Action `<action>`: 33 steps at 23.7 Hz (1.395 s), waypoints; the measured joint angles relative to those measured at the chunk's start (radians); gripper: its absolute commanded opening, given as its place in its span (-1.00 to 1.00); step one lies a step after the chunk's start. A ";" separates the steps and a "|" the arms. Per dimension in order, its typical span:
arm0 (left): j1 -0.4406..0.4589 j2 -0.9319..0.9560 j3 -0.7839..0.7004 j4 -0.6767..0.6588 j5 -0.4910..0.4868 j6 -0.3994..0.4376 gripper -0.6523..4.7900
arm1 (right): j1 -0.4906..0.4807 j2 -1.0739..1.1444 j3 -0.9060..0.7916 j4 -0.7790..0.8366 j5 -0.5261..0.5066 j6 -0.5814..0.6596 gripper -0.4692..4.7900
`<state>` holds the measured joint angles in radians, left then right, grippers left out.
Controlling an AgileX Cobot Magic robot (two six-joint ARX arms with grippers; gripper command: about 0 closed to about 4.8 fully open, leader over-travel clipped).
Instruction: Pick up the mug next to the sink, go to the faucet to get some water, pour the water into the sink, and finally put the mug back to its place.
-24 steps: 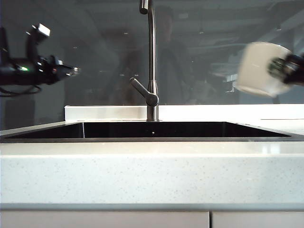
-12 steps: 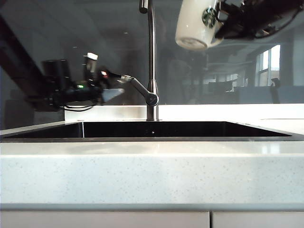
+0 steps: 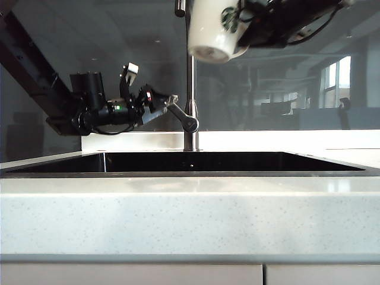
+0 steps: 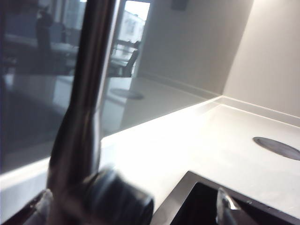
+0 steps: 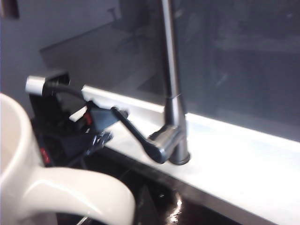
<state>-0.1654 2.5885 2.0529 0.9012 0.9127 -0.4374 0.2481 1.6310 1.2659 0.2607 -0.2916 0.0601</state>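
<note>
White Starbucks mug point(image 3: 212, 31) held aloft near the top of the faucet point(image 3: 190, 77), tilted, base toward the camera, clamped by its handle side in the jaws of the right gripper point(image 3: 243, 21), high above the dark sink point(image 3: 190, 161). Lower down, left gripper point(image 3: 168, 102) at the faucet's angled lever point(image 3: 181, 116), jaws spread wide on either side of its tip. Pale speckled counter point(image 3: 190, 219) across the front.
</note>
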 measured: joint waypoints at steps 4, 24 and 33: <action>0.000 0.000 0.053 0.006 0.092 -0.005 1.00 | 0.014 0.093 0.083 -0.072 0.012 -0.002 -0.84; -0.001 0.000 0.069 -0.009 0.115 -0.026 1.00 | 0.063 0.318 0.492 -0.217 0.060 -0.080 -0.84; -0.001 0.000 0.070 -0.008 0.144 -0.060 1.00 | 0.070 0.319 0.505 -0.161 0.062 -0.080 -0.84</action>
<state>-0.1661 2.5881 2.1227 0.8928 1.0569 -0.4973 0.3180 1.9495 1.7714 0.0994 -0.2295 -0.0200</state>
